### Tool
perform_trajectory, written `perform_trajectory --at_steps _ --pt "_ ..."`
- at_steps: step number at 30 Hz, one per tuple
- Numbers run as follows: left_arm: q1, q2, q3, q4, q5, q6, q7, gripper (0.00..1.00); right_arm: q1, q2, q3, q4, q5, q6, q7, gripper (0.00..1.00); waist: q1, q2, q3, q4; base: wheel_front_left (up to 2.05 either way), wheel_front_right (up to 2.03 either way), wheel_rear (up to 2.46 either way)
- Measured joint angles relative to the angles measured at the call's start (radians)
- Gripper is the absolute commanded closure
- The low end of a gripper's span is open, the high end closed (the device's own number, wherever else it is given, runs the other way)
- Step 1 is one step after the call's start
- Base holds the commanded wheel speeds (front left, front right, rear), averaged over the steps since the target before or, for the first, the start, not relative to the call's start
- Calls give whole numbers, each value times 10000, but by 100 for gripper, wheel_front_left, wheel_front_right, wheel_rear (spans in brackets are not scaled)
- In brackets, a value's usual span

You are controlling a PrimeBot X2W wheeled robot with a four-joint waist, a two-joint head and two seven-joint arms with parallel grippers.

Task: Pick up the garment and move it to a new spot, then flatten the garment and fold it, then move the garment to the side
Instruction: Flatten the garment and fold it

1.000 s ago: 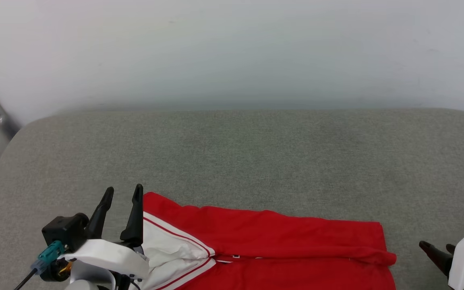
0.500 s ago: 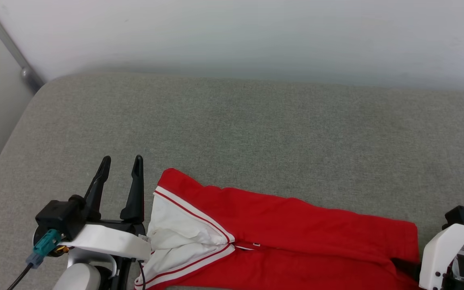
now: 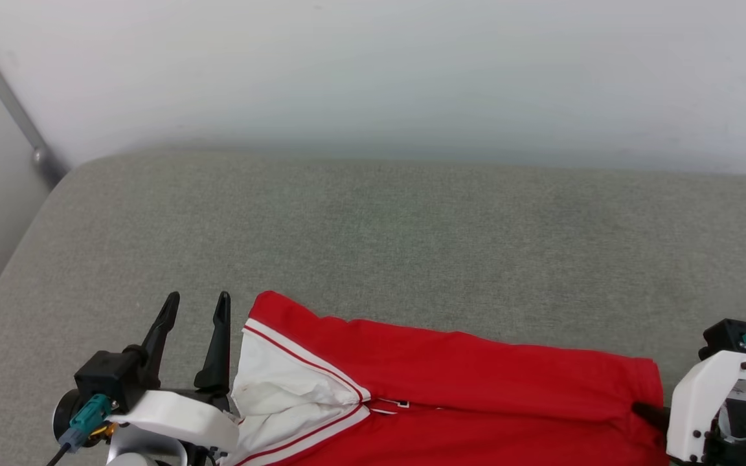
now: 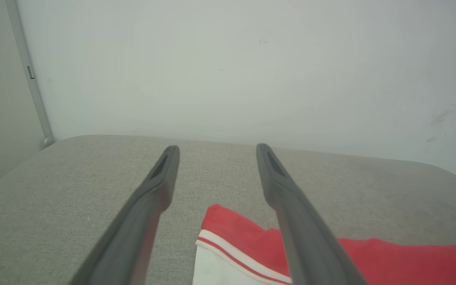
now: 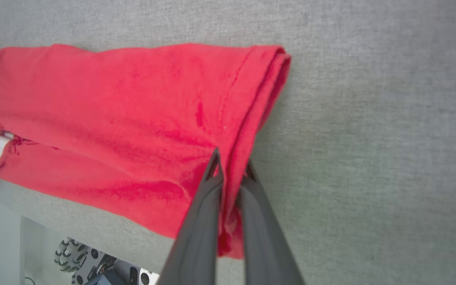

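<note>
- Right gripper (image 5: 232, 162) is clamped on the garment (image 3: 476, 375). Its two dark fingers are pressed together with the doubled red hem edge pinched between them.
- Left gripper (image 3: 197, 304) stands with its fingers spread wide and nothing between them, pointing away from the robot over the seat.
- Beyond both grippers' fingertips rises a plain pale wall (image 3: 373, 77), faintly scuffed.
- Under both grippers lies a grey woven cushion (image 3: 373, 233) with rounded far corners. It reaches from the grippers to the foot of the wall.
- Between the two grippers the garment stretches as a long red band, folded over on itself. One end lies just beside the left gripper's inner finger, and the other end is in the right gripper's grasp. Cloth and left finger do not touch.
- At the left gripper's end sits a rumpled white sleeve (image 3: 276, 382), edged with red-and-white striped trim (image 3: 302, 359) on its far side.
- Off to the outer side of the left gripper, a thin grey rail (image 3: 10, 110) runs down the wall to the cushion's corner.
- Behind the left gripper's fingers, a teal plug (image 3: 88, 414) sticks out of the wrist.
</note>
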Motion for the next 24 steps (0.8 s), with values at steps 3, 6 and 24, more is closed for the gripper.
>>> perform_trajectory --at_steps 3,6,24 --pt "176 35 -36 -10 19 92 12 0 -14 -199 -67 -44 59 2 -82 100 0 0 -203 -166 0 0 0" --pt "249 23 -127 -59 67 134 42 0 -12 -508 -445 -35 46 2 -84 100 0 0 -346 -340 0 0 0" --pt "326 -61 -337 -23 73 257 88 0 42 1078 -3239 -922 324 0 2261 100 -1 0 -539 -895 0 0 0"
